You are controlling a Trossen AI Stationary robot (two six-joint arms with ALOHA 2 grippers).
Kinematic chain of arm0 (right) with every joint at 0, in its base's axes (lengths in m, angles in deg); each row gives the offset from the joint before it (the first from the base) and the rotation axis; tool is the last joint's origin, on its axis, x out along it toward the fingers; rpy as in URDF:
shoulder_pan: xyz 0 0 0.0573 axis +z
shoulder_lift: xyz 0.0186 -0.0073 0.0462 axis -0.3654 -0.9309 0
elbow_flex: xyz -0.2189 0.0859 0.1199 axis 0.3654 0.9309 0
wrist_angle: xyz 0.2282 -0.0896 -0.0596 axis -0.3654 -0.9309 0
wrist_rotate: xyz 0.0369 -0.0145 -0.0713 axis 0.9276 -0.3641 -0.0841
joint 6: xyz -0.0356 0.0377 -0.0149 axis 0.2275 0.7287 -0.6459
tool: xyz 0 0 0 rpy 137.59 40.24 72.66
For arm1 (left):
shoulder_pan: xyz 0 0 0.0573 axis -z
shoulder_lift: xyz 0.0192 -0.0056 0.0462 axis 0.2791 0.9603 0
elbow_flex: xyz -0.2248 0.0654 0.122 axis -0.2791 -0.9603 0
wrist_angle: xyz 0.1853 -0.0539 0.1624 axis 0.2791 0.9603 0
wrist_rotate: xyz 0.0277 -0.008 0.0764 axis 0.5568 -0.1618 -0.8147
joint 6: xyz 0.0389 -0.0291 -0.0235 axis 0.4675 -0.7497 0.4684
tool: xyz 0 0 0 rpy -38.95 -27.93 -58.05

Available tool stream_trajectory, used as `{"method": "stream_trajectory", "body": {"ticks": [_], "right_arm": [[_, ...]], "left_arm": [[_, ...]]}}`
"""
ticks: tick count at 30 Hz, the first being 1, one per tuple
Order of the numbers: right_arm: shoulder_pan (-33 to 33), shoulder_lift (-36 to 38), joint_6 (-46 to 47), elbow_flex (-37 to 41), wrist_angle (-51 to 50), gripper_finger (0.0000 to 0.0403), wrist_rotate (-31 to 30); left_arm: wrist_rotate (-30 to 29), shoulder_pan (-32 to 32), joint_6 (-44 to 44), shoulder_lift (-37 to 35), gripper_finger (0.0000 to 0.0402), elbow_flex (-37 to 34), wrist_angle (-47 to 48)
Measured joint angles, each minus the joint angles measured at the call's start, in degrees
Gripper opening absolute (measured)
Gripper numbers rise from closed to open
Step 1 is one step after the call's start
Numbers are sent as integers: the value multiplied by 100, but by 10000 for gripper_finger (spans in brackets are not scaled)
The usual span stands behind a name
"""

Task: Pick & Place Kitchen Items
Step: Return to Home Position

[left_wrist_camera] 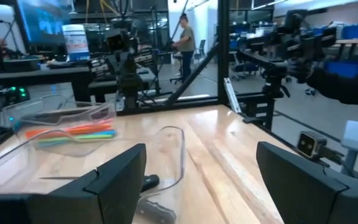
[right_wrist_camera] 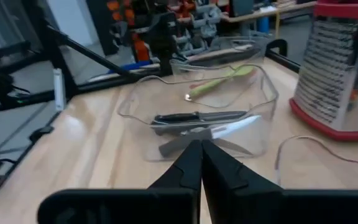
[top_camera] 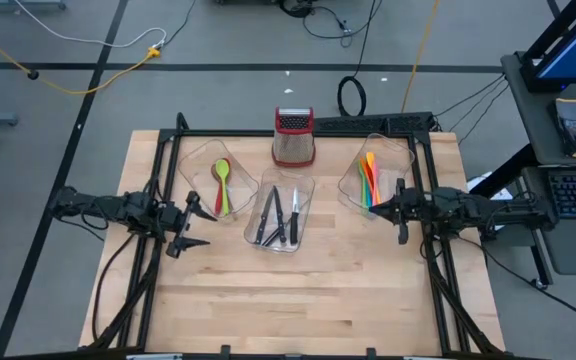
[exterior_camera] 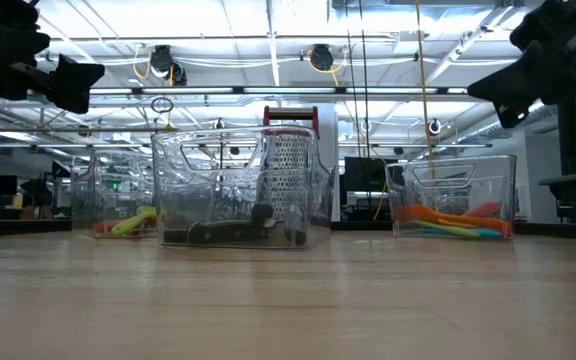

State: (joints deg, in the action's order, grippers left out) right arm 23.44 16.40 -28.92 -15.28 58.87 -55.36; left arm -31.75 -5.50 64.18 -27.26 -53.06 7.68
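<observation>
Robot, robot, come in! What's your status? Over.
Left gripper open, right gripper shut, both empty. Utensils all in tubs. Grater behind, not blocking.

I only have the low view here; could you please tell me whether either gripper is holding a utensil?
Observer: No; the left wrist view shows the left gripper open and empty.
Operator: And the right one?
Observer: The right gripper is shut on nothing, facing the knives in the middle tub.
Operator: Is the grater inside that tub?
Observer: No; from above, the grater stands on the table behind it.
</observation>
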Motion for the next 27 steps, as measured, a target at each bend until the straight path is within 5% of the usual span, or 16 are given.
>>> {"method": "stream_trajectory", "body": {"ticks": [8, 27], "right_arm": [[32, 1055, -10, 357, -114, 0, -2], [34, 1023, -170, 346, -379, 0, -36]], "left_arm": [[-184, 365, -17, 0, 308, -4, -135], [-892, 626, -2, 457, 308, -6, -444]]}}
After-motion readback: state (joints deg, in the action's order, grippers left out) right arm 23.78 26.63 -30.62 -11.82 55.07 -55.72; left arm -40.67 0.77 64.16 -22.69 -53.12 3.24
